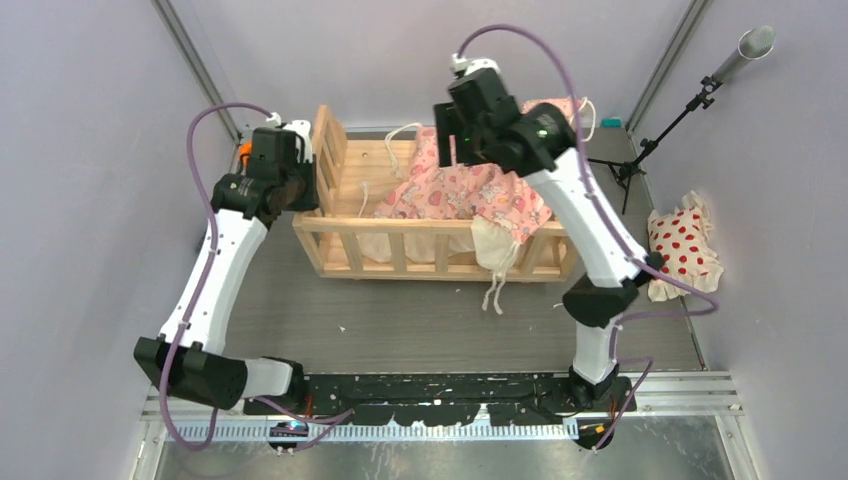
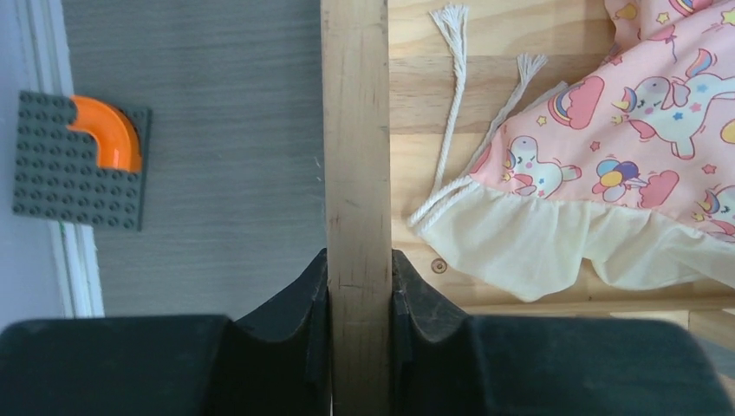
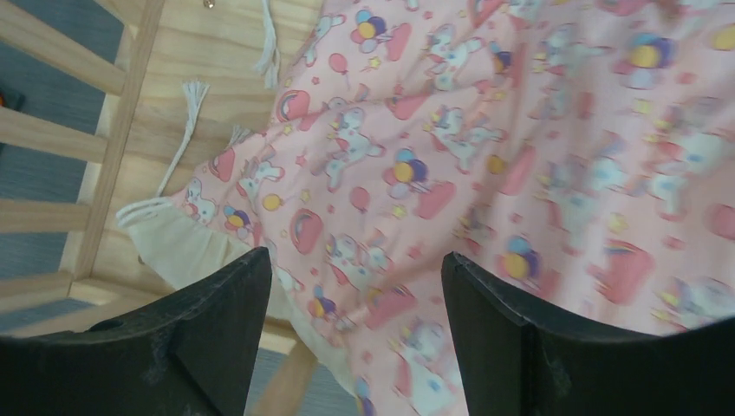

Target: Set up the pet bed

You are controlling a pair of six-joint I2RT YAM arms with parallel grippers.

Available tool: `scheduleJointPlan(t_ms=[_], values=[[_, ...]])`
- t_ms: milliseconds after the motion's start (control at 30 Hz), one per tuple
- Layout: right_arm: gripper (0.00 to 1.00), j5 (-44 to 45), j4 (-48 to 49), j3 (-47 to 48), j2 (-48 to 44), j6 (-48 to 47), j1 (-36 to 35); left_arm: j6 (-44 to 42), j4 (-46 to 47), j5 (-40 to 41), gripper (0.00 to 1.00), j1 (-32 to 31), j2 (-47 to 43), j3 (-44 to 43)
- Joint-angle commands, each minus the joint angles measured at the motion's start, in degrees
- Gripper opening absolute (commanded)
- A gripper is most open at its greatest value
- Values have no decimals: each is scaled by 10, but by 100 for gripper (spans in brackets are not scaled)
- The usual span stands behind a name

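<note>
The pet bed (image 1: 430,225), a light wooden crib frame with slatted rails, stands at the middle of the table. My left gripper (image 1: 303,188) is at its left end, and the left wrist view shows that gripper (image 2: 360,290) shut on the top bar of the end rail (image 2: 355,130). A pink cartoon-print cushion (image 1: 470,190) lies crumpled inside the bed, its cream edge and ties hanging over the front rail. My right gripper (image 1: 455,150) hovers above it, and the right wrist view shows it (image 3: 355,277) open over the cushion (image 3: 520,156), nothing between its fingers.
A white pillow with red dots (image 1: 683,245) lies against the right wall. A black stand (image 1: 650,140) rises at the back right. A grey studded plate (image 2: 61,182) with an orange curved piece (image 2: 108,130) sits left of the bed.
</note>
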State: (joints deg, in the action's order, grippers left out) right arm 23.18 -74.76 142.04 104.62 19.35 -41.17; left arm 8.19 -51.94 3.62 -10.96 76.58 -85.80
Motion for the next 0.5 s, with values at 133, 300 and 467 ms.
scheduleJointPlan(t_ms=[133,300,467], values=[[80,1,32,72,142,24,-40,77,-9,15,45,-72,-123,35],[81,-2,40,85,211,25,-47,75,-17,37,63,-72,-170,30],[83,-3,53,85,260,24,-47,67,-24,51,67,-72,-188,34]])
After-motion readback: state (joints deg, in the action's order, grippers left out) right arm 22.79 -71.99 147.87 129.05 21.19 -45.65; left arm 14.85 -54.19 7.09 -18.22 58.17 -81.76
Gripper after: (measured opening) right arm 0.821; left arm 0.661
